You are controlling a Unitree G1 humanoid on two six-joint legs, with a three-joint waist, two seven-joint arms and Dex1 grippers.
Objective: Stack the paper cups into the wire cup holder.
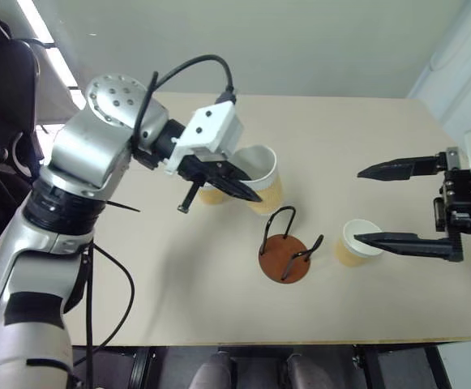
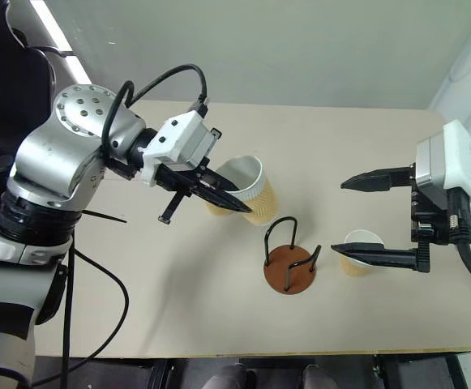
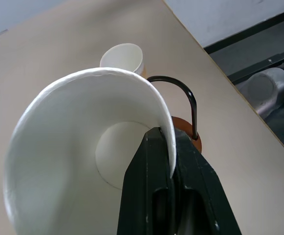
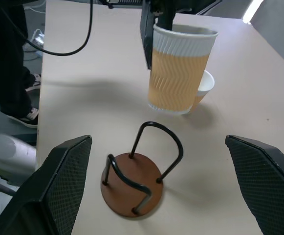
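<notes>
The left gripper (image 1: 247, 191) pinches a paper cup (image 1: 261, 177) by its rim, at 11 o'clock from the wire cup holder (image 1: 284, 256). The right gripper (image 1: 363, 204) has its fingers wide open, holding nothing.

Both eye views look down from above on the table (image 1: 219, 316). Left wrist view peers close into a cup (image 3: 83, 147); right wrist view faces the holder (image 4: 132, 188), shared by all.

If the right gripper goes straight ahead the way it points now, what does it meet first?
Probably the cup held by the left gripper, which lies ahead of the open right gripper's fingers. The wire cup holder lies well below; depth is uncertain.
</notes>
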